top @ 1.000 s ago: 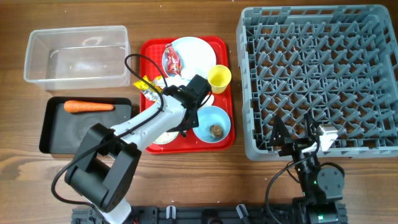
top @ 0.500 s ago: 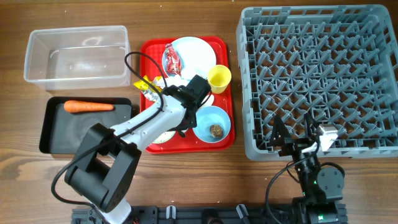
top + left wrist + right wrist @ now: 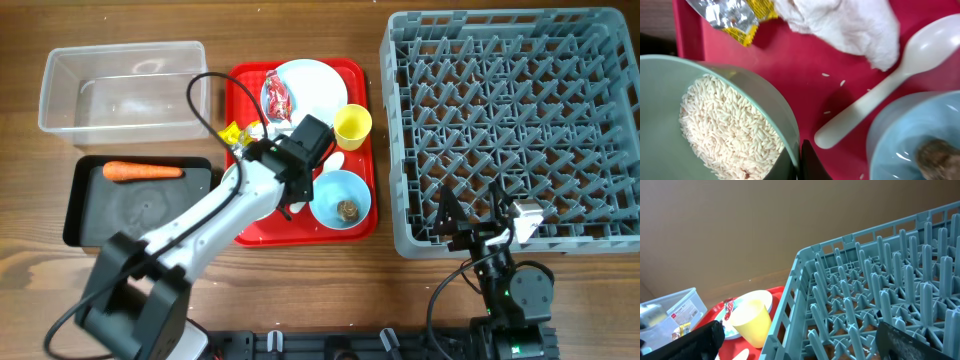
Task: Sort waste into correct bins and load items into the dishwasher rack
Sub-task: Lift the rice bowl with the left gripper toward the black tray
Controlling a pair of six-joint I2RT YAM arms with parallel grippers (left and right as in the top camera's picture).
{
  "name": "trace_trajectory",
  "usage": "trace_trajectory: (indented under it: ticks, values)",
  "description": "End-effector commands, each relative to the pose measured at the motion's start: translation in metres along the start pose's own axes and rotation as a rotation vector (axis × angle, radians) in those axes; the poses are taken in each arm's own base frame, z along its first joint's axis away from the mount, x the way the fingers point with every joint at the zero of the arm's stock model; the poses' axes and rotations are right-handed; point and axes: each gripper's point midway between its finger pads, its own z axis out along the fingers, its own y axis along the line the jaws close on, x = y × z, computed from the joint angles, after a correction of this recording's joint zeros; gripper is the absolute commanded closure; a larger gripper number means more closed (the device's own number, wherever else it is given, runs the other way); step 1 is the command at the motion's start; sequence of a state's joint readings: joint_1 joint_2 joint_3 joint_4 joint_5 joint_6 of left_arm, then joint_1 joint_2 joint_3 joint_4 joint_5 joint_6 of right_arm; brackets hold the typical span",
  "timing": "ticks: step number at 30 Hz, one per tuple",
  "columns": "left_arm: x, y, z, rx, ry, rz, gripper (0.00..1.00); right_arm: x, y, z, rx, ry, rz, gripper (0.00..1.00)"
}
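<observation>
My left gripper [image 3: 799, 152] is shut on the rim of the pale green bowl [image 3: 660, 85], which holds loose white rice [image 3: 725, 125]. In the overhead view the left gripper [image 3: 290, 203] is over the red tray and my arm hides that bowl. Beside it lie a white spoon [image 3: 880, 95], a crumpled tissue [image 3: 840, 22], a yellow wrapper [image 3: 740, 17] and the light-blue bowl [image 3: 340, 195] with a brown lump [image 3: 347, 209]. The carrot [image 3: 143, 171] lies in the black tray [image 3: 90, 220]. My right gripper [image 3: 470, 215] stands open at the dishwasher rack's [image 3: 515, 125] near edge.
The clear tub [image 3: 125, 90] stands at the back left. On the red tray [image 3: 245, 80] are a white plate [image 3: 315, 85] with a red wrapper [image 3: 277, 95] and a yellow cup [image 3: 352, 125]. The right wrist view shows the rack's wall [image 3: 790, 310] close ahead.
My left arm's lower links have swung to the left, and the wrist has shifted slightly up and left while still gripping the green bowl. The right arm has not moved.
</observation>
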State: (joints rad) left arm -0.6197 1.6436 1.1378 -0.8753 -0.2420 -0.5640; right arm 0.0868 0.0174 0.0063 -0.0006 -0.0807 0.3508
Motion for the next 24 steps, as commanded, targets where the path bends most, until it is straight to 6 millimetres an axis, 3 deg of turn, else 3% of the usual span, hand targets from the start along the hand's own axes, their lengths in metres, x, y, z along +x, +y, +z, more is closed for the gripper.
trace_trajectory:
  ticks: [1,5,11,21,24]
  values:
    - [-0.015,0.015,-0.028,0.021,-0.084,-0.007,0.96,-0.002,0.000,0.000,0.004,-0.011,-0.008,0.00]
    - [-0.026,0.041,-0.048,0.031,-0.128,-0.071,0.96,-0.002,0.000,0.000,0.004,-0.011,-0.008,0.00]
    - [-0.043,0.103,-0.069,0.063,-0.163,-0.219,0.96,-0.002,0.000,0.000,0.004,-0.011,-0.008,0.00]
    - [-0.049,0.211,-0.065,0.134,-0.156,-0.483,0.96,-0.002,0.000,0.000,0.004,-0.011,-0.008,0.00]
    - [-0.049,0.235,-0.067,0.199,-0.174,-0.581,0.96,-0.002,0.000,0.000,0.004,-0.011,-0.008,0.00]
